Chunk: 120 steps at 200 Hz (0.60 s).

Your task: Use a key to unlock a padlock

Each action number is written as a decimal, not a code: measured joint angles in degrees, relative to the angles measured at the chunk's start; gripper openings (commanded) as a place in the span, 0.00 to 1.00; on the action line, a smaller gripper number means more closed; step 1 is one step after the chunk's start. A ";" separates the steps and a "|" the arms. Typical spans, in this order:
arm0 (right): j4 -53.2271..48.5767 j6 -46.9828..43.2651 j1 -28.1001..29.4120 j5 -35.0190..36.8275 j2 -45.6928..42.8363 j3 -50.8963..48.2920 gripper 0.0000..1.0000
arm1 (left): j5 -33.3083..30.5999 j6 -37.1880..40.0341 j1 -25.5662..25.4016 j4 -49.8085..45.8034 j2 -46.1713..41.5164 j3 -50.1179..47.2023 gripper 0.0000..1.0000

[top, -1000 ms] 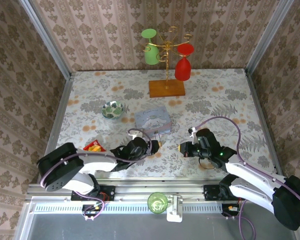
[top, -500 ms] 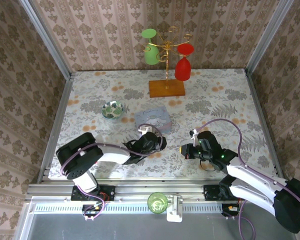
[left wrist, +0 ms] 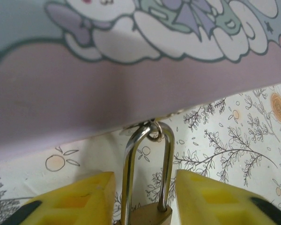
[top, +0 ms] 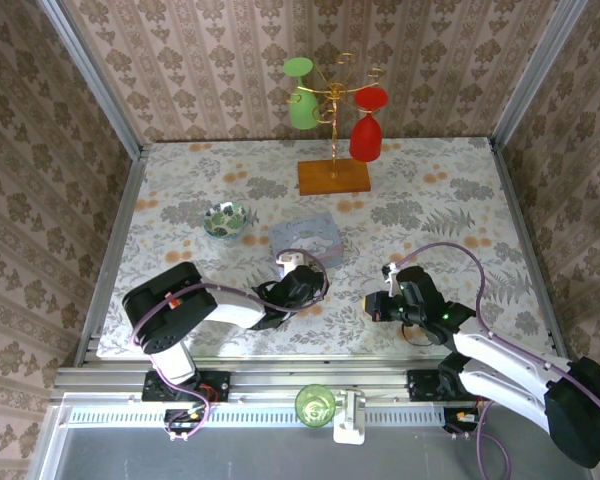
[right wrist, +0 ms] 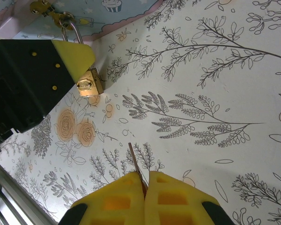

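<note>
Your left gripper (left wrist: 145, 197) straddles the padlock (right wrist: 90, 82), hooked to the near side of the tin box (top: 305, 238), likely steadying its keyhole for the key (right wrist: 135, 161); whether it pinches, I cannot tell. Your right gripper (right wrist: 145, 180), clenched on the key, sits off the box's near-right corner, the padlock well apart ahead of it.

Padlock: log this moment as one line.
left end effector: straddles padlock, grip unclear | right end effector: shut on key, clear of padlock | padlock: hooked to tin box, key not inserted
</note>
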 measured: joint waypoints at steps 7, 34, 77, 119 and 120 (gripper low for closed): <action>0.44 0.11 0.00 0.00 0.24 0.00 0.00 | -0.09 0.00 0.00 0.39 0.20 -0.04 0.32; 1.88 0.20 -0.02 0.00 1.07 0.00 0.00 | -0.26 -0.13 -0.11 1.11 0.59 -0.07 0.25; 3.50 0.37 -0.02 0.00 2.49 0.00 0.00 | -0.24 -0.22 -0.46 2.29 1.16 0.00 0.25; 4.81 0.39 -0.02 -0.02 4.13 -0.02 0.00 | -0.50 -0.22 -0.72 2.19 2.36 1.22 0.26; 4.81 0.42 -0.02 -0.02 4.13 -0.02 0.00 | -0.50 -0.22 -0.72 2.14 2.36 1.25 0.26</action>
